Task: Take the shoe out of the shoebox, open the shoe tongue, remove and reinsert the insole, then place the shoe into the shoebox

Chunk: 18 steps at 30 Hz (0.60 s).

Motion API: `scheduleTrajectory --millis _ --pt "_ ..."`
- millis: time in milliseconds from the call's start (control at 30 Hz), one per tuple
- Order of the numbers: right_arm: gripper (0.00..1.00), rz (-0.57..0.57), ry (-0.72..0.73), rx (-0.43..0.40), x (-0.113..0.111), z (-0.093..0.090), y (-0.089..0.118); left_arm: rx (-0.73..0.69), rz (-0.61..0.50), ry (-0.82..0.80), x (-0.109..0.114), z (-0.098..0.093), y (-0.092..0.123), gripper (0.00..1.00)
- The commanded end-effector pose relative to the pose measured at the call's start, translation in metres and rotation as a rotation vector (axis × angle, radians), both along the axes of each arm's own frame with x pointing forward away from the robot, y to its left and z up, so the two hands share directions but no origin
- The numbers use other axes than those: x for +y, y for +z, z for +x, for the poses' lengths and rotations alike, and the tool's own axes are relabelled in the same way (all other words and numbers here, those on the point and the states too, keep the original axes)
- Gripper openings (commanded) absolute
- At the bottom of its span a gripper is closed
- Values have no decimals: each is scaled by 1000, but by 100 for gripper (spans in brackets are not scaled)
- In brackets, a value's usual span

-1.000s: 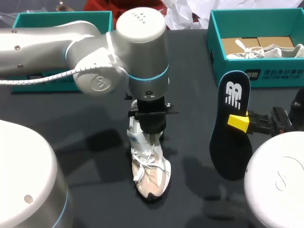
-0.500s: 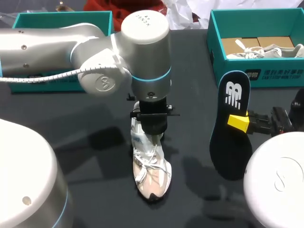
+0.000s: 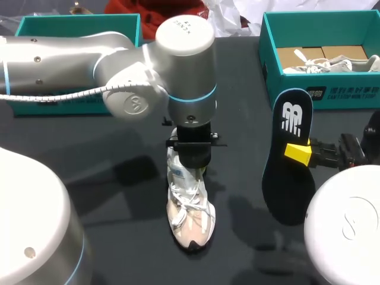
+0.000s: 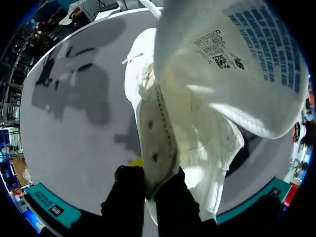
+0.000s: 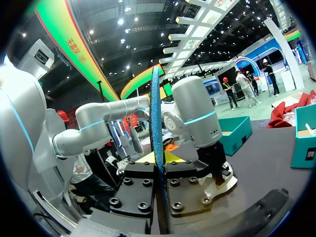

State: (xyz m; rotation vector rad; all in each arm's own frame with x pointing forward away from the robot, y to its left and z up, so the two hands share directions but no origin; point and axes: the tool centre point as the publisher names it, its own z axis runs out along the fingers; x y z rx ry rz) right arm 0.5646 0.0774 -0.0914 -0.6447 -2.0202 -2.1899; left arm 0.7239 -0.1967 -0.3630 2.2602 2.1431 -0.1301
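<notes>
The left jaws pinch an edge of the white shoe's (image 3: 189,209) upper by its opening, one finger on each side of the fabric. The shoe sits on the dark bench (image 3: 113,196), toe toward the robot. The right jaws clamp the black insole (image 3: 289,166), held on edge, near the teal shoebox (image 3: 268,65).

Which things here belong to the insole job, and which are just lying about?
Job: shoe, gripped by left gripper; insole, in right gripper; shoebox.
Lying about: second shoe inside that shoebox; other teal box at far left.
</notes>
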Motion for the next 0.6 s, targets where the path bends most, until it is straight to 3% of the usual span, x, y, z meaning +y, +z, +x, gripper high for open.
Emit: scheduleTrajectory --millis 33,133,200,333,467,600 --pt "0 -5 -8 1 1 -4 2 5 7 -5 -7 3 -5 0" --pt "0 -5 -8 1 1 -4 2 6 11 -10 -10 3 -6 4" --pt "0 -5 -8 1 1 -4 2 6 13 -12 -11 4 -8 20" --pt "0 -5 -8 1 1 -4 2 8 18 -13 -13 5 -9 36" --pt "0 -5 -8 1 1 -4 2 3 6 -10 -14 7 -4 38" --pt "0 -5 -8 1 1 -4 2 -17 -27 3 -13 10 6 47"
